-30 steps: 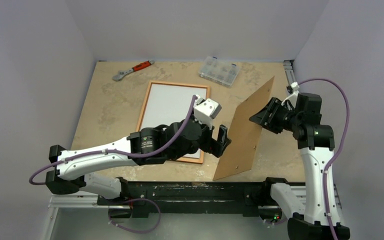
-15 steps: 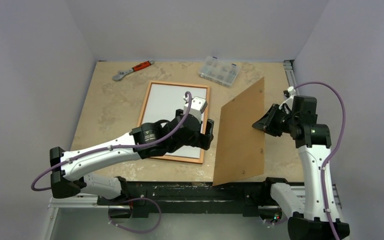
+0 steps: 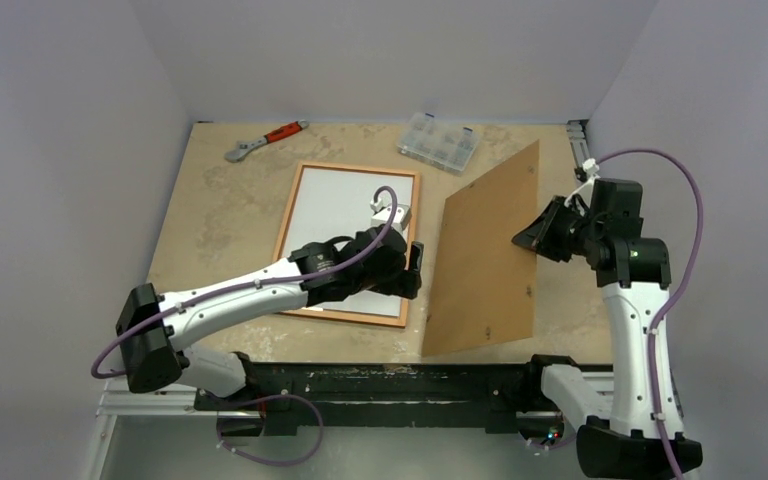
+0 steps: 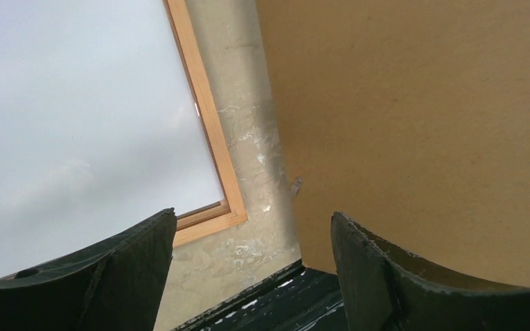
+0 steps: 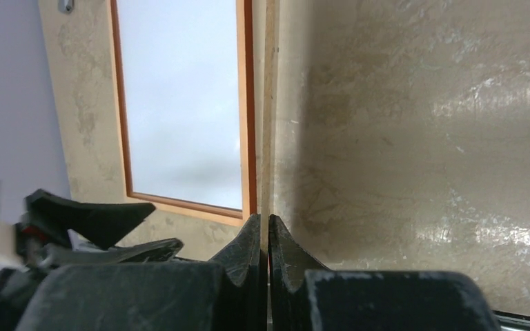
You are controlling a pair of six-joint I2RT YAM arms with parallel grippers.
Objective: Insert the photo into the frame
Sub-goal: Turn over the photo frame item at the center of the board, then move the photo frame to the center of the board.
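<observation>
The frame (image 3: pixel 360 167) is laid flat mid-table, and its opening is filled by the photo (image 3: pixel 340 205), white back up. The board (image 3: pixel 482 255) is held steeply tilted to the right of the frame, with its right edge clamped in the right gripper (image 3: pixel 532 236). Its left edge is close beside the frame's right rail, and its near edge reaches the table's (image 3: pixel 210 210) front edge. The left gripper (image 3: pixel 416 264) is set over the frame's near right corner with its jaws apart and nothing between them. In the left wrist view a narrow strip of bare table is seen between rail and board, a gap plainly seen from above too. In the right wrist view the board is shown edge-on as a thin line pinched between closed fingers (image 5: pixel 248 255), with open tabletop to its right. Whether the board's near edge touches the table cannot be told. A wrench (image 3: pixel 265 139) and a clear parts box (image 3: pixel 439 141) are left along the far edge, the box close behind the frame.
</observation>
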